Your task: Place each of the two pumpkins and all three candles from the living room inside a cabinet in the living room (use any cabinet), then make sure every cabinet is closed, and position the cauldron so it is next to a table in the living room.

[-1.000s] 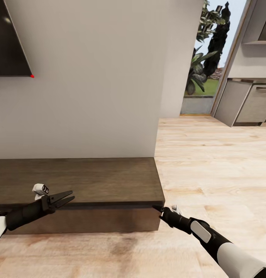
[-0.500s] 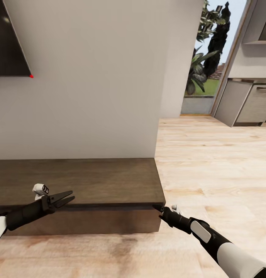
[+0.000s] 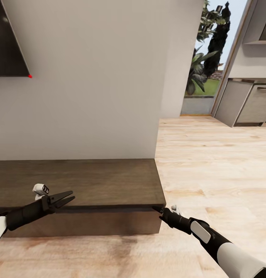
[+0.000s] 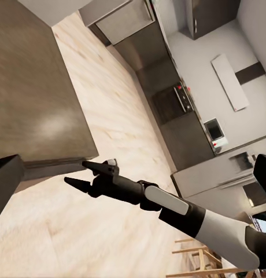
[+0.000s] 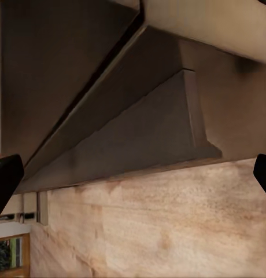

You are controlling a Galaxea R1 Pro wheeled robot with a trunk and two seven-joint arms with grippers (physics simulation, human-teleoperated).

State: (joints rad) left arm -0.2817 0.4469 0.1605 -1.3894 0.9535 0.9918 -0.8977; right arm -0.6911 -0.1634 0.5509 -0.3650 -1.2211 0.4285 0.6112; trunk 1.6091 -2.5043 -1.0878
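The long, low dark brown cabinet stands against the white wall, and its front looks flush and shut. My left gripper hovers open over the cabinet's front edge, with nothing between its fingers. My right gripper is open at the cabinet's right front corner, with its tips close to the edge. The left wrist view shows that right gripper with spread fingers beside the cabinet. In the right wrist view the cabinet corner is very near, between dark fingertips. Pumpkins, candles, cauldron and table are out of view.
A dark TV hangs on the wall above the cabinet. Pale wood floor runs to the right towards grey kitchen cabinets and a glass door with plants behind it.
The whole picture has shifted very slightly, so the camera crept a little. Both arms and grippers keep their places and openings.
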